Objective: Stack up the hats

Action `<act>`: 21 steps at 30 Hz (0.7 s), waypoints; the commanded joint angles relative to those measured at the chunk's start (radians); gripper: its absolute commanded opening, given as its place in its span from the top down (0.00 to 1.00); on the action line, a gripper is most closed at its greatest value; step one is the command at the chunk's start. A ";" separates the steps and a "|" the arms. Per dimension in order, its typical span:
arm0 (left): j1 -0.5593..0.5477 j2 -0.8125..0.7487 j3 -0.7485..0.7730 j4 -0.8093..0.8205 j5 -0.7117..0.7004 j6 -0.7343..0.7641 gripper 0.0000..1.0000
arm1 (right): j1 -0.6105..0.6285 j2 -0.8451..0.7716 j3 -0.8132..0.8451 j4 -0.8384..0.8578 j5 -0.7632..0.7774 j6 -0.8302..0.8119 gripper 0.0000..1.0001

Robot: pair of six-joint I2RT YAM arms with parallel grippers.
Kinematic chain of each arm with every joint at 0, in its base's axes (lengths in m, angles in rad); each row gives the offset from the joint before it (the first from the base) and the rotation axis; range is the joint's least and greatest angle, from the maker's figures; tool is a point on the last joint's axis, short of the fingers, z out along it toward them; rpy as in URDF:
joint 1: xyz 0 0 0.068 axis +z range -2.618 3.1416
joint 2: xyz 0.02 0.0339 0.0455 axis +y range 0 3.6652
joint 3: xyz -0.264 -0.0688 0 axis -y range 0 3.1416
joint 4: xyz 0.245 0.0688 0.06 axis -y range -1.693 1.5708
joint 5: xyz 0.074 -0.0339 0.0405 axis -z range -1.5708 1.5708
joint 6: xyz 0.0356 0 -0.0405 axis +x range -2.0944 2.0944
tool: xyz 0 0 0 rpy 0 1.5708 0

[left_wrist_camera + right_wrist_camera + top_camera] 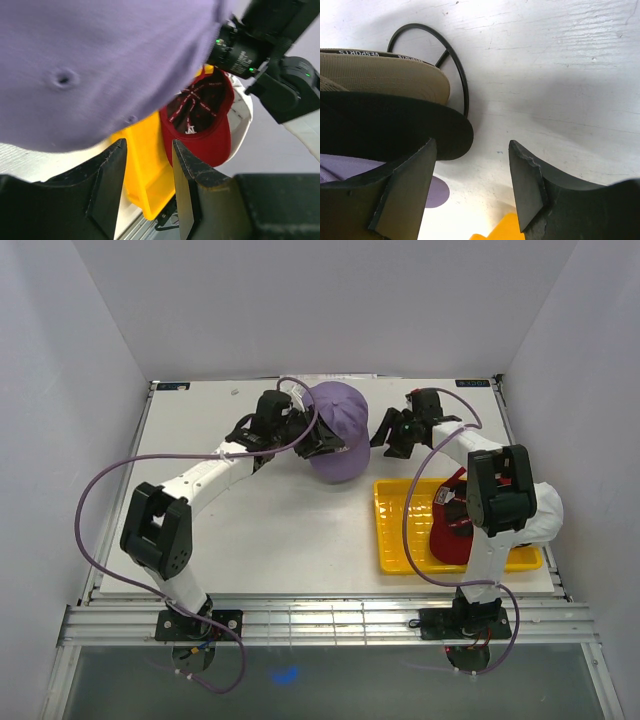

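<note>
Pale, plain walls (320, 300) close in the workspace on three sides, and a white table (270, 530) fills the floor of it, its painted surface scuffed and faintly grained in the right wrist view. A metal rail (320, 620) runs along the near edge, where both arms are bolted.

On the right half of the table lies a yellow tray (400, 530). In it the red hat (450, 540) sits upside down, lining up, with the white hat (242, 115) showing behind its edge.

At the far middle of the table the lavender hat (338, 425) tops a pile. Below it the right wrist view shows the black hat (395, 125) by its brim and the tan hat (385, 75), with a black wire ring (460, 75) flat on the table beside them.

The left gripper (322, 447) sits at the lavender hat's left flank, fingers apart and nothing between them. The right gripper (385, 435) is just right of the pile, its fingers also spread, over bare table.
</note>
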 commanded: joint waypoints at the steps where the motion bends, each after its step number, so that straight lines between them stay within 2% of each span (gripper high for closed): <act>1: 0.026 0.031 0.049 -0.065 -0.014 0.021 0.49 | 0.019 -0.027 0.006 0.022 -0.015 -0.009 0.35; 21: 0.086 0.101 0.101 -0.097 0.022 0.035 0.49 | 0.085 -0.149 -0.123 0.056 0.028 -0.049 0.36</act>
